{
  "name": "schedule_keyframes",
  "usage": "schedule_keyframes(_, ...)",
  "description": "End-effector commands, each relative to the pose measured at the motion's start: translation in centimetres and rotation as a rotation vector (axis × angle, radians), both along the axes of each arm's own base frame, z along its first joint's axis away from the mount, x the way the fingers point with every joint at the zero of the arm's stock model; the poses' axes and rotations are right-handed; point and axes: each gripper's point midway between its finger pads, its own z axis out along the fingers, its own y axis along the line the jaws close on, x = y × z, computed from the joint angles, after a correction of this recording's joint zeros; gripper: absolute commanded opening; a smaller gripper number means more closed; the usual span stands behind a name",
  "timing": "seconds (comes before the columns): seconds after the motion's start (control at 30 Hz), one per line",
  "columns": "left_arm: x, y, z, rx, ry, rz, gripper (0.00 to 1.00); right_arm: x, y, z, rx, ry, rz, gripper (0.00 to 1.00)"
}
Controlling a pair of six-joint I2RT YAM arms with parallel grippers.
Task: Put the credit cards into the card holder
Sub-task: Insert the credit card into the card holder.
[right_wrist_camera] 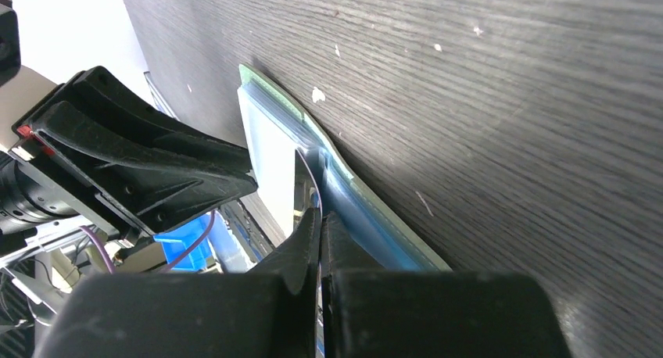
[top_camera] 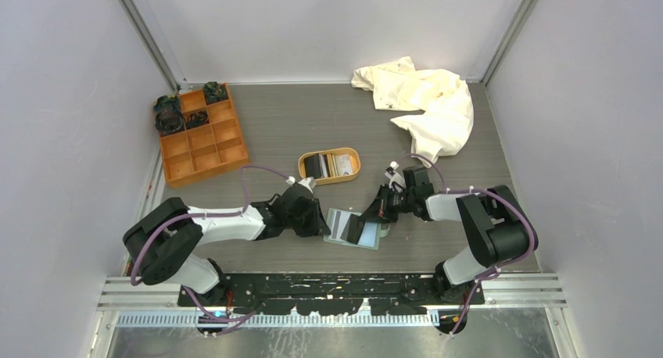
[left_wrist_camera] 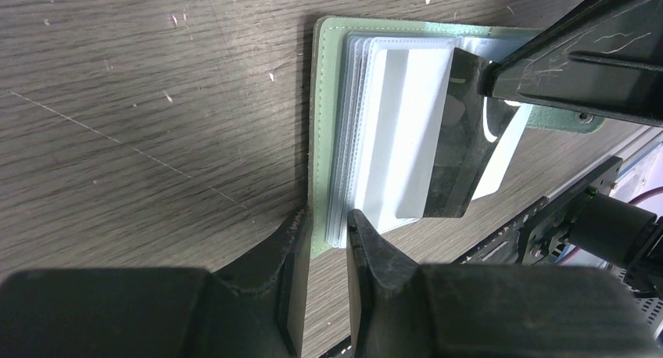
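The card holder (top_camera: 338,223) lies open and flat on the table (top_camera: 297,131), just near of the tray (top_camera: 353,156) and between the two grippers. Its long axis runs left to right, slightly skewed. Its clear sleeves (left_wrist_camera: 391,131) face up and its snap tab (left_wrist_camera: 582,119) sticks out at the right end.

Left gripper (left_wrist_camera: 328,229): the fingers are a narrow gap apart and straddle the near left corner of the holder's green cover. It cannot be told whether they press on it.

Right gripper (right_wrist_camera: 319,217): the fingers are closed tight on the edge of one dark card (left_wrist_camera: 452,139). The card stands tilted on the sleeves, its lower edge touching them and its upper edge in the grip. Its long axis runs near to far, roughly parallel to the holder's left edge.

More cards (top_camera: 336,165) stand inside the tray. An orange box (top_camera: 205,151) with compartments sits far left, with dark items in its far cells. A crumpled white cloth (top_camera: 426,100) lies far right.
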Motion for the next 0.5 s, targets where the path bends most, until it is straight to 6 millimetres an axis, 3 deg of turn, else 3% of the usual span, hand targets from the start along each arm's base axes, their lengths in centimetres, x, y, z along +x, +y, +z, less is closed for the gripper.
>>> schedule_keyframes(0.0,-0.1,0.3,-1.2,0.049,0.007,-0.020,0.23,1.1,-0.1,-0.5,-0.037,-0.041,-0.017,0.01)
schedule_keyframes(0.47,0.4,-0.4,-1.3,0.061,0.005,-0.037,0.23,1.5,1.9,0.5,-0.006,-0.099,0.093,0.04)
